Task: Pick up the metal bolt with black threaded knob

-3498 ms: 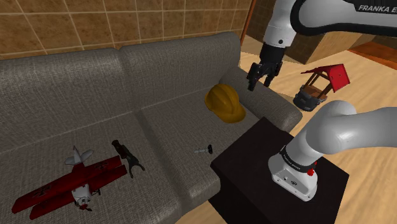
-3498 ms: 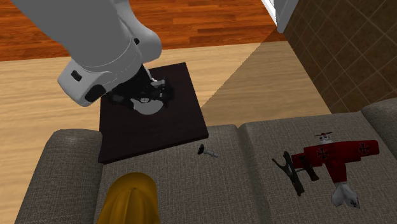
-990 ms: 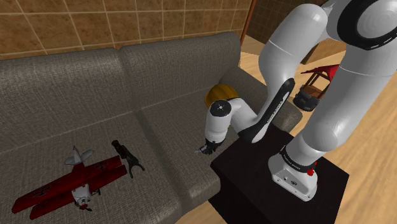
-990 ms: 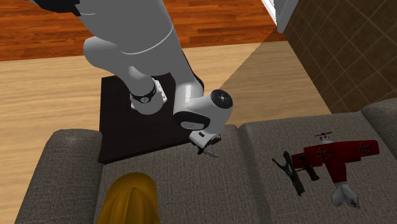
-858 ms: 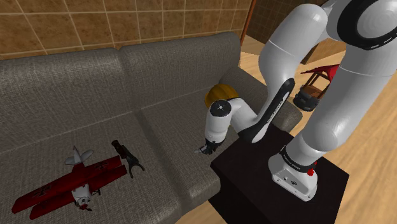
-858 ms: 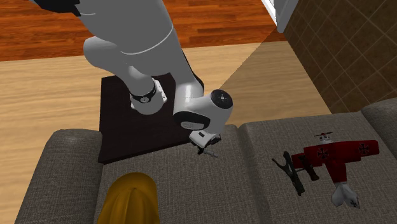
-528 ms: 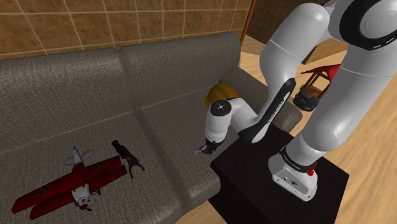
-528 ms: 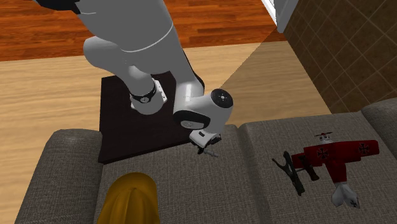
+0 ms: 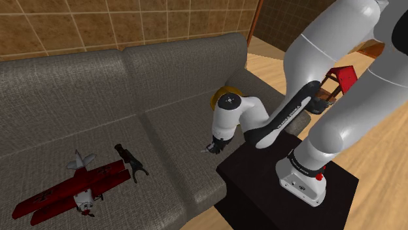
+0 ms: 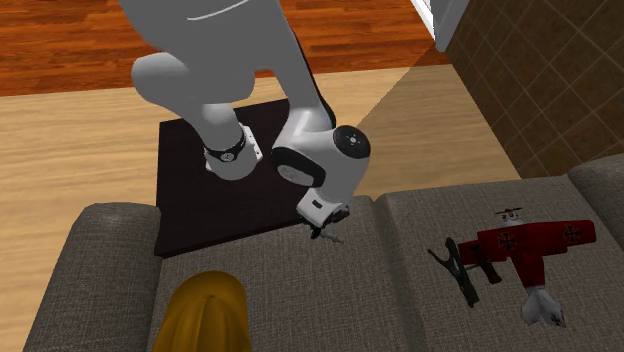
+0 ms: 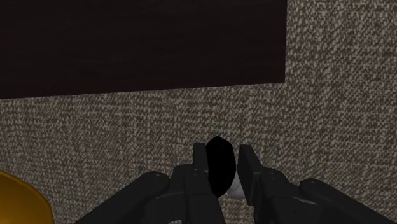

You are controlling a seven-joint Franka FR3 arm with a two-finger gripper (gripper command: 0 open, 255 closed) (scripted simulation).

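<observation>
Gripper (image 11: 222, 150) is clamped on the bolt (image 11: 219, 173), one finger to either side of its black knob. Location: low at the grey sofa (image 9: 98, 98) seat's edge, just beside the black stand (image 9: 258, 173).

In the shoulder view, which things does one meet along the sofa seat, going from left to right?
The red toy plane → small black object → gripper, shut on the bolt.

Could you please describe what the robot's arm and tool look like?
The arm is made of smooth, rounded white links with dark joints and a round dark cap on the wrist. A small red mark sits on its white base. The tool is white, with two blocky black fingers.
</observation>
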